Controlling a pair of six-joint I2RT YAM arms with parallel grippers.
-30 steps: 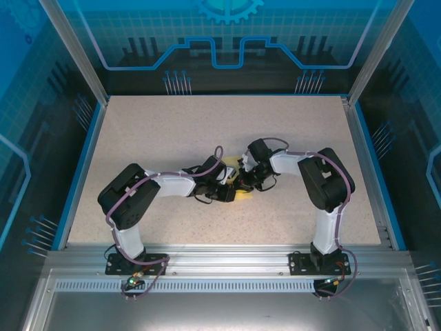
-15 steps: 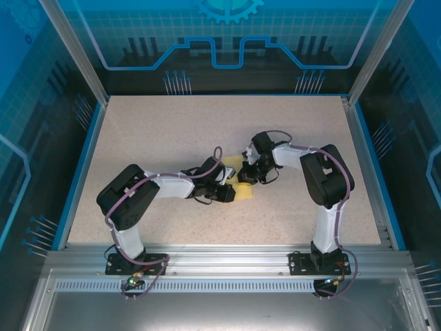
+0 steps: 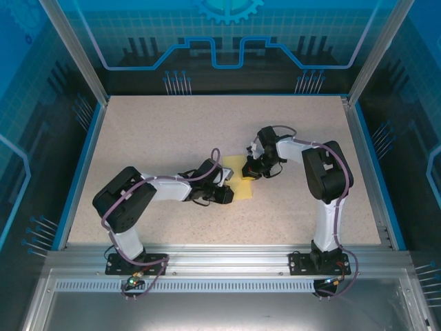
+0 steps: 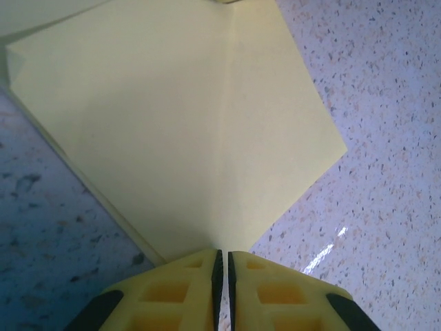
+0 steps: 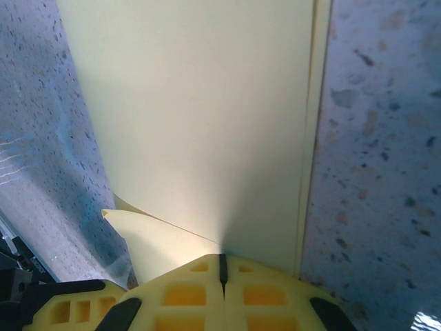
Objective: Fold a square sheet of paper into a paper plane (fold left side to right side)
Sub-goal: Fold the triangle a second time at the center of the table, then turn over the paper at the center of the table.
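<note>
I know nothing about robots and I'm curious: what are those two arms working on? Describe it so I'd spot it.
Find the speckled beige table, and near its middle the spot where the left gripper and right gripper almost meet. Between them lies the sheet of paper, folded and creased; its pale yellow stands out against beige tabletop and dark arms.

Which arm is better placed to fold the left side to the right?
Likely left: the left pincer is partly open at the left corner of the paper, ready to carry it across. The right pincer is shut at the opposite edge.

Open tabletop (image 3: 158, 131) all round the yellow paper (image 3: 242, 187)
</note>
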